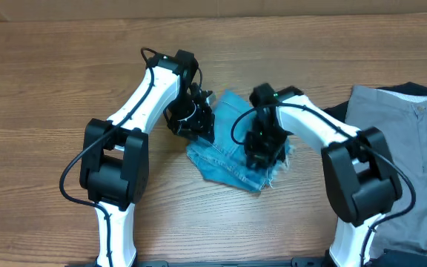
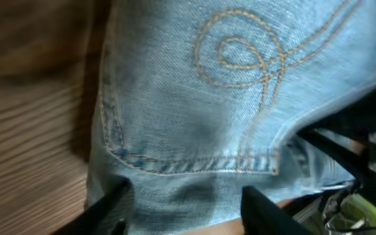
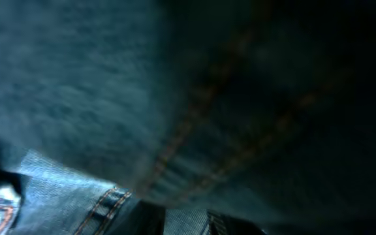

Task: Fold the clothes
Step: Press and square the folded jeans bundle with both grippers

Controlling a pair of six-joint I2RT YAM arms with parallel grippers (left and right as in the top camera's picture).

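Between the two dark fingers of your left gripper, which stand well apart, lies pale-blue denim. The open jaws are at the cloth, and nothing is clamped between them. Just beyond those fingers runs the stitched lower edge of a back pocket with a looping curl sewn in tan thread. To the fingers' left, bare wooden table shows.

Your right gripper is pressed so near the denim that its view is dark and blurred. Its fingertips sit close together with a narrow gap, and you cannot tell whether any cloth is caught there. A seam with orange stitching runs away from them.

From overhead, both grippers point down onto the jeans, which lie bunched in a small folded heap between your two arms, the left gripper at one side and the right at the other, near a frayed edge. Further out past the right arm, a grey garment lies flat over a dark garment.
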